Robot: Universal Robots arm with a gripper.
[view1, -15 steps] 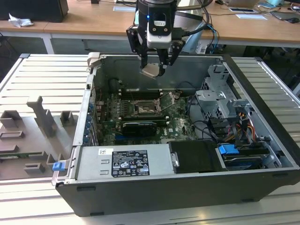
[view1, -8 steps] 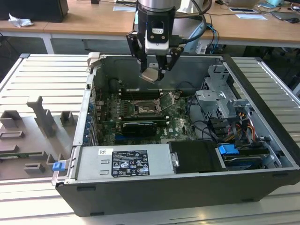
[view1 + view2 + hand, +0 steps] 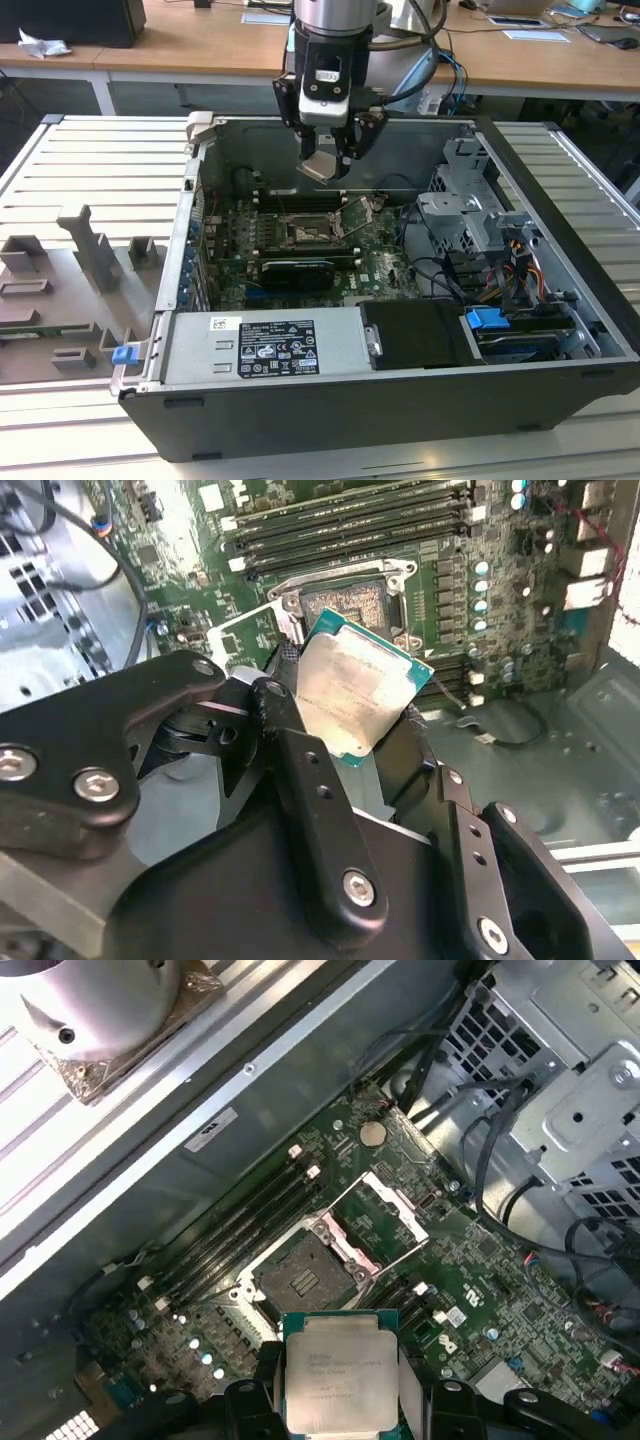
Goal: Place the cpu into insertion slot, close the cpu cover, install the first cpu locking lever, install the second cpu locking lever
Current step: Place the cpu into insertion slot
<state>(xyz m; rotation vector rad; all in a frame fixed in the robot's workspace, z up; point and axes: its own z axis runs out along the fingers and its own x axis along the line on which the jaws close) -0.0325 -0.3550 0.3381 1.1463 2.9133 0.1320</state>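
Note:
My gripper [image 3: 328, 158] hangs above the open computer case, shut on the cpu [image 3: 320, 166], a flat square chip with a pale silver face and green rim. Both wrist views show the cpu [image 3: 352, 692] [image 3: 338, 1370] clamped between the black fingers [image 3: 300, 770]. Below it on the green motherboard lies the insertion slot [image 3: 303, 232] [image 3: 300, 1278] [image 3: 348, 602], dark, square and uncovered. The cpu cover [image 3: 380, 1217] [image 3: 245, 635] [image 3: 360, 212] stands swung open on its hinge beside the slot. The chip is held well above the slot, not touching it.
Long black RAM slots [image 3: 250, 1215] run beside the socket. A metal drive cage [image 3: 475, 200] with cables fills the case toward the exterior view's right. The power supply [image 3: 265, 345] sits along the case's near wall. A grey fixture tray [image 3: 70, 290] lies outside on the exterior view's left.

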